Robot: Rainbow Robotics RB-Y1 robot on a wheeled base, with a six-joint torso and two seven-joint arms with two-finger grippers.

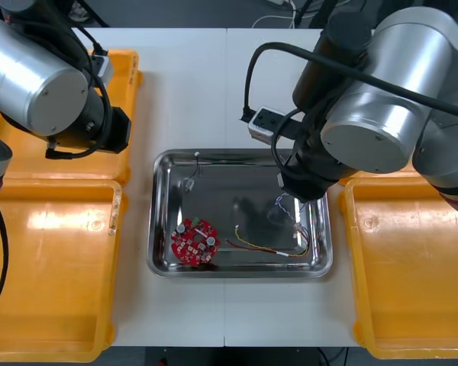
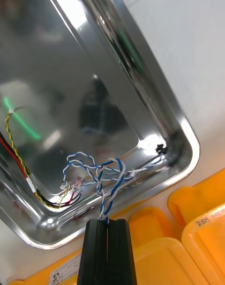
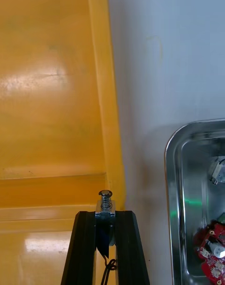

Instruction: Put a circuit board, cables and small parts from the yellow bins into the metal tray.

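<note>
**Both claws loaded above the light table**

A light table [image 1: 214, 84] lies under both my arms, with the metal tray [image 1: 240, 156] at centre frame in the front view. My right claw [image 2: 107, 222] hangs over the tray's right side. Its fingers are pressed almost together on the twisted blue and white cable [image 2: 101, 170], whose loops reach into the tray near a corner. Just beside those loops lies the red and yellow cable [image 1: 259, 245]. The red circuit board [image 1: 194, 242] sits in the tray's lower left, and loose metal parts [image 1: 189, 184] rest at its upper left. At the upper left of the frame, my left claw [image 3: 105, 214] pinches a small metal part [image 3: 105, 198] above the rim of a yellow bin [image 3: 47, 102].
</note>
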